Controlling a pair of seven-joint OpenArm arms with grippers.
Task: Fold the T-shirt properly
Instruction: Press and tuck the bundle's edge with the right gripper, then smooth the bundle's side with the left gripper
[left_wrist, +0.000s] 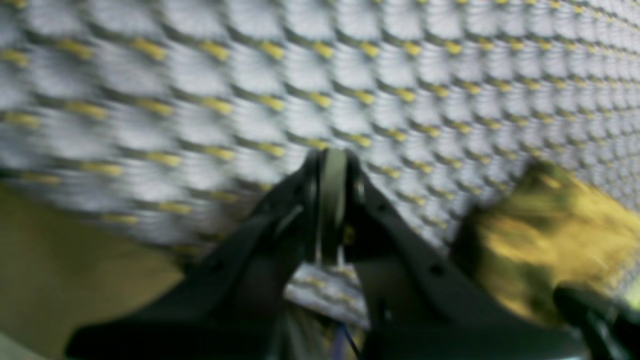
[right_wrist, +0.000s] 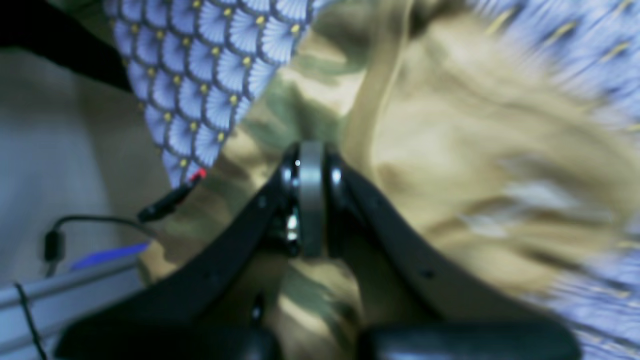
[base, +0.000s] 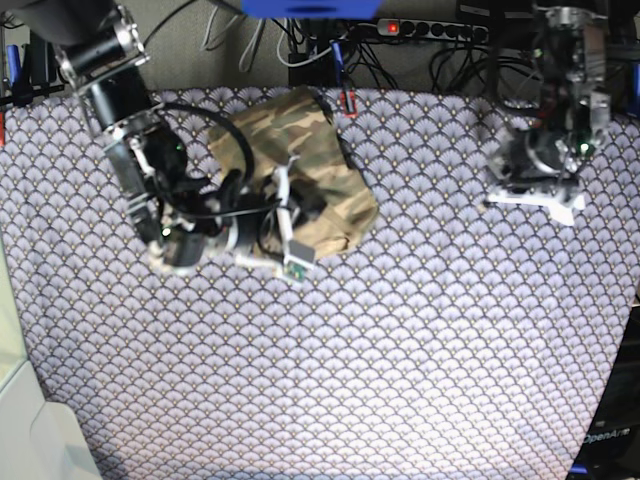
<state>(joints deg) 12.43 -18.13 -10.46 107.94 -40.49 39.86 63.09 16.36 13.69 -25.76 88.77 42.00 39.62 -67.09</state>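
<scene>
From the left wrist view, heavily blurred, I found the left gripper (left_wrist: 330, 200) with its jaws together and nothing between them, poised over the scallop-patterned tablecloth (left_wrist: 300, 75); a smeared olive-yellow patch at the lower right edge was most likely part of the T-shirt (left_wrist: 545, 235), apart from this gripper. From the right wrist view, I found the right gripper (right_wrist: 311, 200) also with jaws together, directly over the camouflage cloth of the T-shirt (right_wrist: 450, 150); I could not tell whether a thin pinch of fabric sat between the jaws or whether it merely hung above the cloth. From the base view, the T-shirt (base: 300, 170) lay as a compact bundle on the worktop toward the far edge, left of centre, with the right gripper (base: 290, 215) at its near edge and the left gripper (base: 545, 175) well apart at the far right, over bare tablecloth (base: 400, 350). My judgement was that the fold was at a late stage, the garment being already gathered into a small packet though its outline looked uneven. I judged the next move called for the right arm to press or square the near edge, then lift clear without dragging the upper layer open.
</scene>
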